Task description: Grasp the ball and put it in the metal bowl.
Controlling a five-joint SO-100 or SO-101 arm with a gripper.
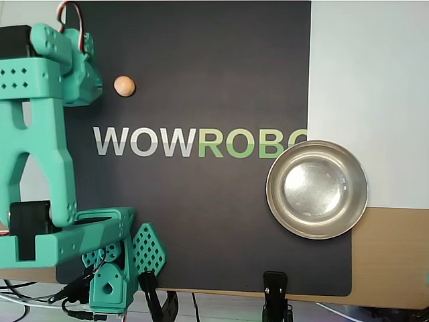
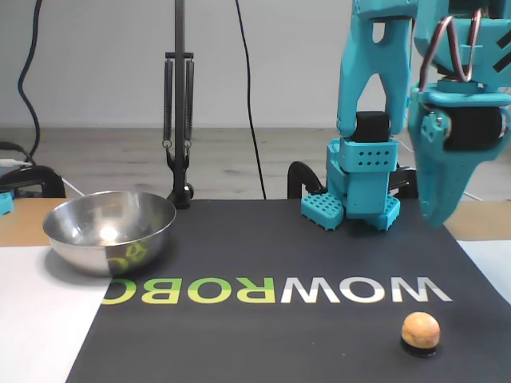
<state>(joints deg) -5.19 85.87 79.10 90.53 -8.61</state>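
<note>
The peach-tan ball lies on the black mat above the letter "W" in the overhead view; in the fixed view the ball sits at the front right on a small dark base. The metal bowl stands empty at the mat's right edge in the overhead view, and at the left in the fixed view. My teal gripper hangs point-down above the mat, behind the ball, its jaws together and empty. In the overhead view the gripper is just left of the ball, not touching it.
The mat bears the lettering "WOWROBO". The arm's base stands at the mat's back edge. A black lamp stand and cables rise behind the bowl. Black clamps grip the table edge. A white sheet lies beside the mat.
</note>
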